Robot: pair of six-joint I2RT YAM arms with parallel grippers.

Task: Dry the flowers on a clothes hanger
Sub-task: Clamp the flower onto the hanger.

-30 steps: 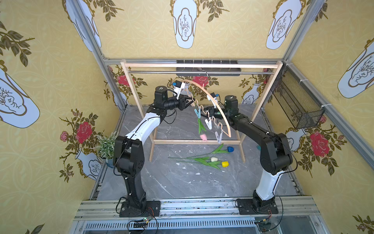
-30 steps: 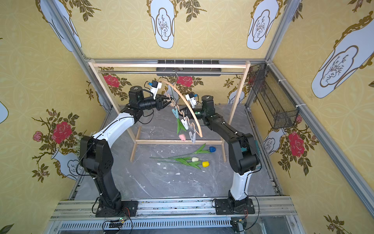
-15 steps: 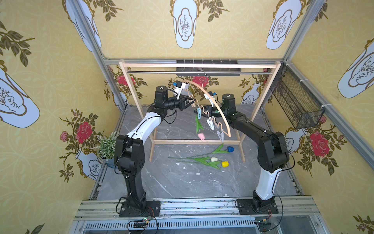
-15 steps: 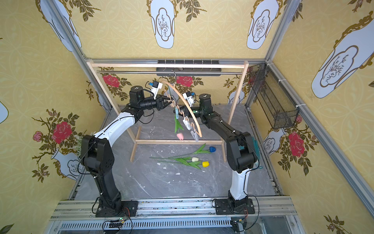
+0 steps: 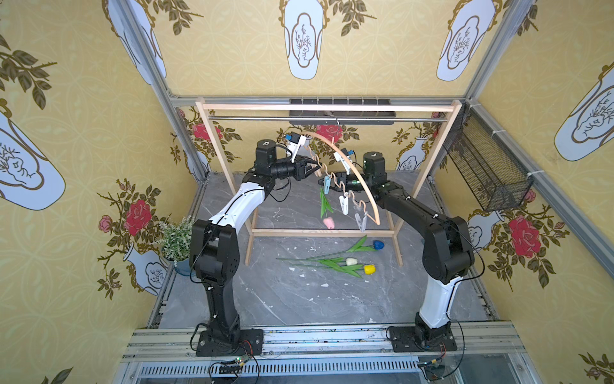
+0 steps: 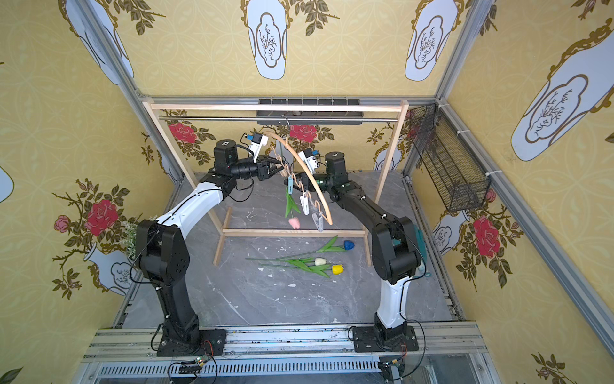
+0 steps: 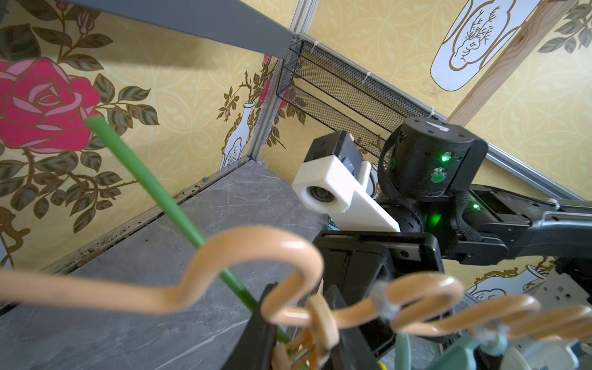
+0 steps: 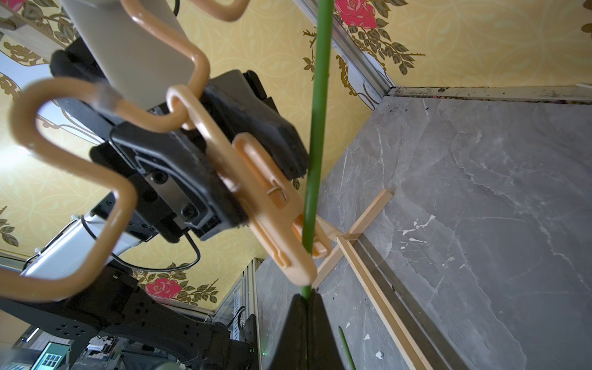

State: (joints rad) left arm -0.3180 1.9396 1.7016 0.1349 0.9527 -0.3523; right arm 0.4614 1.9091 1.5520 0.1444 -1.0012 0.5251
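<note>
The hanger (image 7: 250,237) hangs from the rail (image 5: 265,118) at the centre of both top views. The left claw (image 5: 312,168) pinches its tan peg (image 8: 272,205). The right claw (image 8: 305,304) is closed on the stem (image 8: 315,128) of the pink tulip (image 5: 329,222), at the peg's mouth. Three tulips (image 5: 345,262) lie on the tabletop (image 5: 282,299) below.

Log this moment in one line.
stage: pegging pink tulip | left gripper: squeezing tan peg on clothes hanger | right gripper: holding its stem at peg | unpegged: three tulips
</note>
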